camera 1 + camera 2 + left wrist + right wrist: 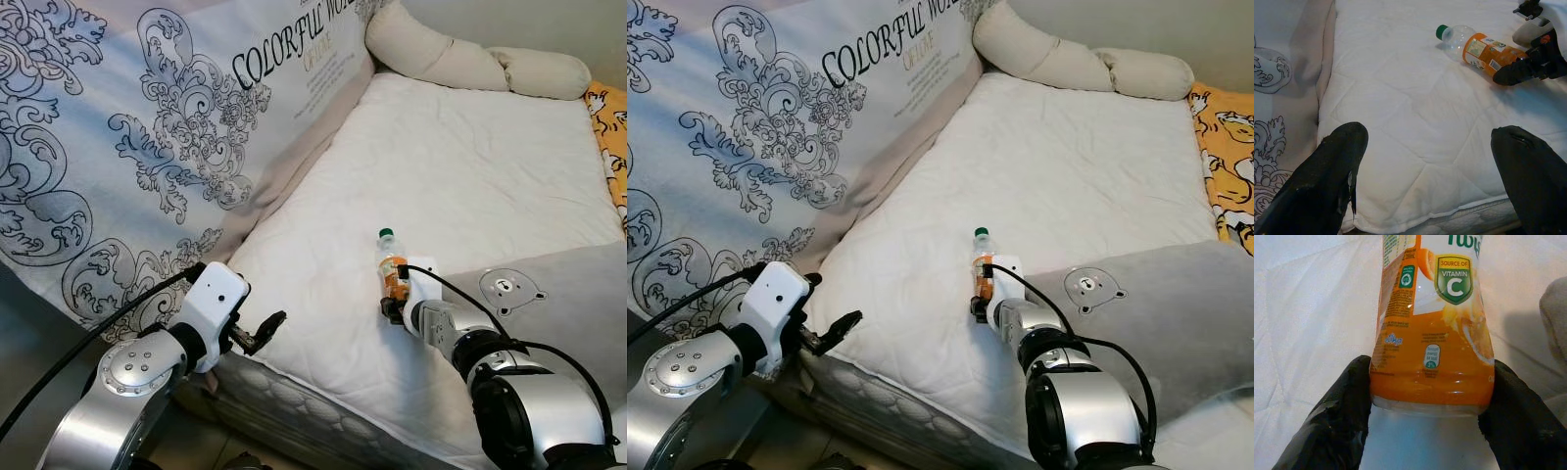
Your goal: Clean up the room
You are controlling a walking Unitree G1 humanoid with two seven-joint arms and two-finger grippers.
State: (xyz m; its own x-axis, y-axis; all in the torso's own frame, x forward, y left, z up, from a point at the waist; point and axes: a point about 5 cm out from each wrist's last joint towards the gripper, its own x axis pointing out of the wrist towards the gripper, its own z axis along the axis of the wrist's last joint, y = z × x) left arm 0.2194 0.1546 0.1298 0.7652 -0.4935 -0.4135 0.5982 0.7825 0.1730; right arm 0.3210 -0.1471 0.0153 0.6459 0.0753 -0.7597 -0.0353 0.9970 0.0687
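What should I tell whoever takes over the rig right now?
Right gripper: shut on the base of the bottle, which lies on the mattress with its green cap pointing away.
Left gripper: open and empty, hovering at the mattress's near edge.
Done: bottle gripped.
Left: lift it off the bed and take it away. A grey pillow lies just right of the right arm.
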